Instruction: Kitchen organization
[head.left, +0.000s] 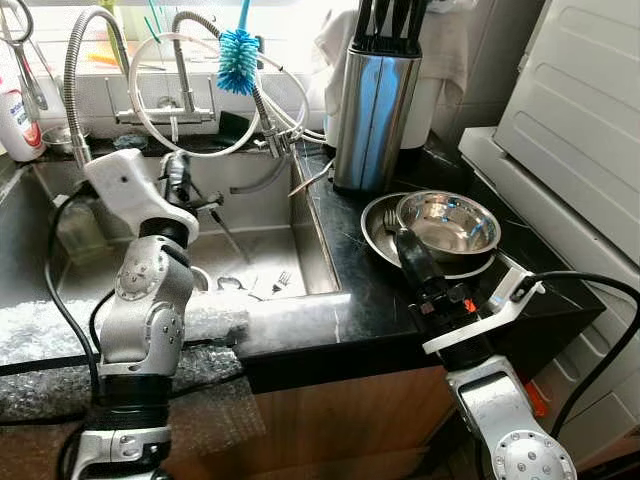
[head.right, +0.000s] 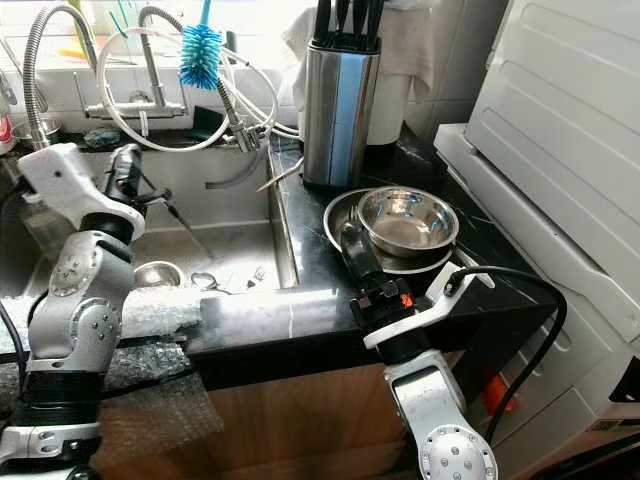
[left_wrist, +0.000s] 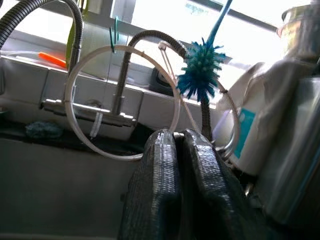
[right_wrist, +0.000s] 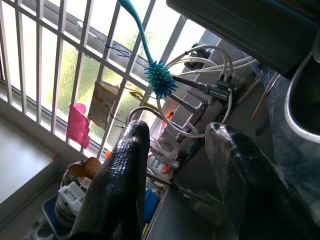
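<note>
A shiny steel bowl sits in a wider steel plate on the black counter, right of the sink. My right gripper is open in the air above the counter; its fingers stand wide apart with nothing between them. My left gripper is raised over the sink, pointing at the taps, its fingers pressed together. A thin dark utensil slants down from beside it; I cannot tell if it is held.
A steel knife block stands behind the plate. A blue bottle brush, hoses and taps line the sink's back. A fork and spoon lie in the basin. Bubble wrap covers the front edge. A white appliance is on the right.
</note>
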